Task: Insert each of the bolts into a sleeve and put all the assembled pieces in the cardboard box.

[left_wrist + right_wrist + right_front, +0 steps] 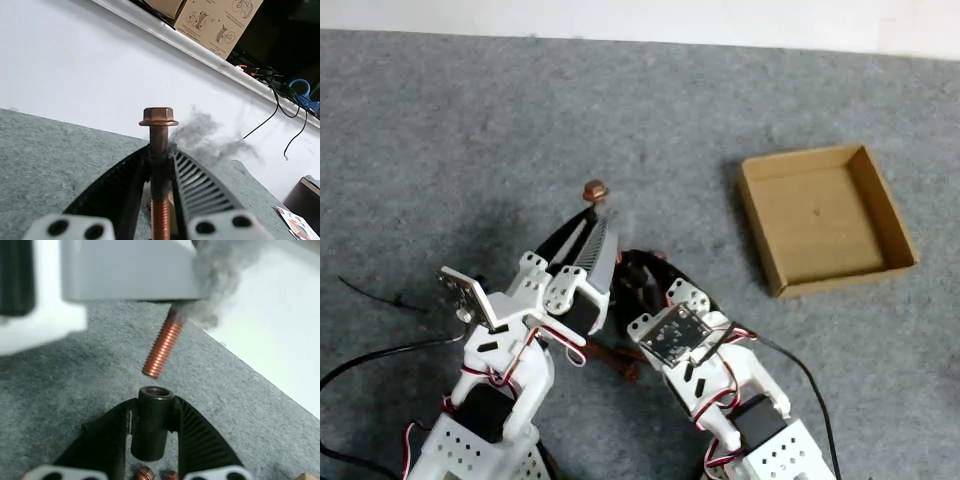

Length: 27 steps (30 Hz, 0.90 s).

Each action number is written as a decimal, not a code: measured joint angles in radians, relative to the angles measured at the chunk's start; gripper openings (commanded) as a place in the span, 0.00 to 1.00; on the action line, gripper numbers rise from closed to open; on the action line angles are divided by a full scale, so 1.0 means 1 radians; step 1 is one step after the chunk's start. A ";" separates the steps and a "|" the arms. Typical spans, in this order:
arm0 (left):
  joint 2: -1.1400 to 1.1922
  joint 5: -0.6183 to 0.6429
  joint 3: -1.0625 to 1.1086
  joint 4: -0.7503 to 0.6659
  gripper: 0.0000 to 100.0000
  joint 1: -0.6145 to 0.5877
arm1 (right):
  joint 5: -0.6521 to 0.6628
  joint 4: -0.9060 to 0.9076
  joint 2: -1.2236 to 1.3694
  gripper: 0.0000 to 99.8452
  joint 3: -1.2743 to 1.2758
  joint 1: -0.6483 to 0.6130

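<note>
— Any writing to read?
— The carton (220, 22) in the background carries printed line drawings (the lettering is too small to make out).
— And the task's things?
— The cardboard box (820, 215) lies open on the grey mat (470, 130), well apart from both pincers. The right gripper (152, 407) clamps the sleeve (150, 425). The left gripper (160, 152) pinches the bolt (158, 120), whose threaded tip hangs just above the sleeve's mouth.
</note>
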 measured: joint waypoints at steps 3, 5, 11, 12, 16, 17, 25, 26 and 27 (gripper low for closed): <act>0.000 -0.002 0.000 0.014 0.01 -0.002 | -0.002 0.000 0.000 0.00 0.000 0.032; 0.000 -0.002 0.000 0.057 0.01 -0.029 | -0.006 0.000 0.000 0.00 0.000 0.052; 0.000 -0.034 0.000 0.120 0.01 -0.071 | -0.006 0.000 0.000 0.00 0.000 0.071; 0.000 -0.061 0.000 0.121 0.01 -0.071 | -0.006 0.000 0.000 0.00 0.000 0.072; 0.000 -0.118 0.000 0.121 0.01 -0.109 | -0.006 0.000 0.000 0.00 0.000 0.106; 0.000 -0.121 0.000 0.121 0.01 -0.126 | -0.006 0.003 0.000 0.00 0.000 0.115; 0.000 -0.124 0.000 0.121 0.01 -0.170 | -0.006 0.086 0.000 0.00 0.000 0.147; 0.000 -0.124 0.000 0.121 0.01 -0.170 | -0.006 0.092 0.000 0.00 0.000 0.149; 0.000 -0.127 0.000 0.121 0.01 -0.170 | -0.006 0.098 0.000 0.00 0.000 0.153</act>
